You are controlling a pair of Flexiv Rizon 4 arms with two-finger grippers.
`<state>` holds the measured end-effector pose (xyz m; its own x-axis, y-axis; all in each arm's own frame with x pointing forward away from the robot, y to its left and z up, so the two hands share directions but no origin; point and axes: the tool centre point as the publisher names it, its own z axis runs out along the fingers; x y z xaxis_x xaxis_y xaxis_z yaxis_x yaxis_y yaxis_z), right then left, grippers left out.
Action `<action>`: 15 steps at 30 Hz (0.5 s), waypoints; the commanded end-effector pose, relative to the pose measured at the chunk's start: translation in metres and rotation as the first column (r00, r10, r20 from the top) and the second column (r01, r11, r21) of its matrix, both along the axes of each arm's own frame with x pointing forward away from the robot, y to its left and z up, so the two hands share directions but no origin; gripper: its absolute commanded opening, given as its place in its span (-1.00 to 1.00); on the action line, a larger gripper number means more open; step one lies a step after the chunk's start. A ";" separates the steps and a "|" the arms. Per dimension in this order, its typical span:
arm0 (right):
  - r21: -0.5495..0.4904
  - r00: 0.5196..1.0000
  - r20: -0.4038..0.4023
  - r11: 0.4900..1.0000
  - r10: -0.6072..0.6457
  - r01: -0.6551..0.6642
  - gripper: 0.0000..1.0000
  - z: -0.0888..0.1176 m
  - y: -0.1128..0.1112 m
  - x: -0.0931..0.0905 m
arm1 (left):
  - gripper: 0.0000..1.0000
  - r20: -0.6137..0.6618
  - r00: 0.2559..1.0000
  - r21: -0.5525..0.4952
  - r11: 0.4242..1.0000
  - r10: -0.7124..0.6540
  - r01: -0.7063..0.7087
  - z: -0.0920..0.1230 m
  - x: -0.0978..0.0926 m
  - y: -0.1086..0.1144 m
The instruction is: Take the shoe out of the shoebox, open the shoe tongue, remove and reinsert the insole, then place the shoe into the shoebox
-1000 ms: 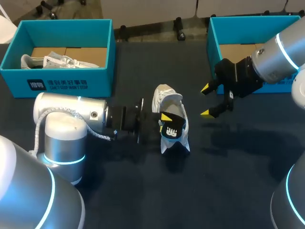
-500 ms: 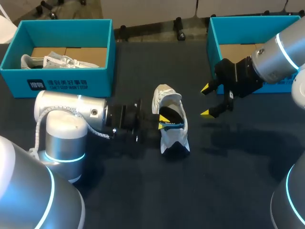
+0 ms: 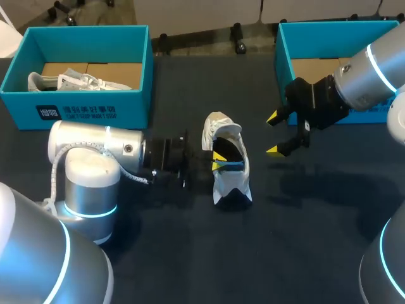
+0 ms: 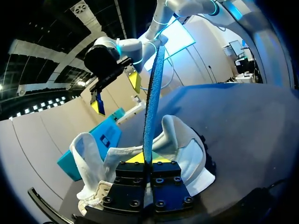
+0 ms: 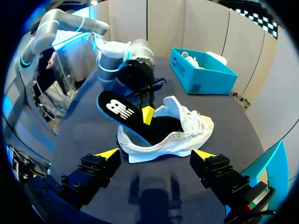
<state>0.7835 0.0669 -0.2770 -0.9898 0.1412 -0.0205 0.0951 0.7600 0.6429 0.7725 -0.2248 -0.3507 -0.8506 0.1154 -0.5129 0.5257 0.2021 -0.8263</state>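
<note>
**Insole pinched at the mouth of a white shoe on the worktop**

My left pincer [image 3: 219,160] is clenched on the dark insole [image 5: 122,111]. The insole stands tilted, with its lower end inside the white shoe [image 3: 218,126] and its upper end in the air. The shoe sits on the dark worktop [image 3: 304,240], between the left shoebox [image 3: 76,111] and the right shoebox [image 3: 283,60] and outside both. My right pincer [image 3: 273,134] hangs released in front of the right shoebox, well apart from the shoe.

I judge the insole light, thin and floppy. It is best held flat near one end, and it may buckle if pushed. The shoe looks soft-sided and light, so it is likely to slide. Its heel collar seems the firmest hold.

The insole carries a white logo and the left shoebox has white print on its front. I do not read either out.
</note>
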 end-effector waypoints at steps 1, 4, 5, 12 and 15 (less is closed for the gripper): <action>-0.002 1.000 0.001 1.000 -0.001 0.001 1.00 -0.001 0.001 0.000 | -0.13 0.000 1.000 -0.009 1.000 0.002 -0.002 0.010 -0.009 0.004; -0.002 1.000 0.001 1.000 -0.001 0.001 1.00 -0.001 0.001 0.000 | -0.07 0.002 1.000 -0.030 1.000 -0.010 0.010 0.017 -0.015 0.005; -0.002 1.000 0.001 1.000 -0.001 0.001 1.00 -0.001 0.001 0.000 | -0.08 0.003 1.000 -0.034 0.999 -0.013 0.013 0.018 -0.016 0.004; -0.002 1.000 0.001 1.000 -0.001 0.001 1.00 -0.001 0.001 0.000 | -1.00 0.002 1.000 -0.028 0.999 -0.028 0.028 0.015 -0.016 -0.002; -0.002 1.000 0.001 1.000 -0.001 0.001 1.00 -0.001 0.001 0.000 | -1.00 0.001 0.999 -0.022 0.999 -0.036 0.036 0.012 -0.015 -0.005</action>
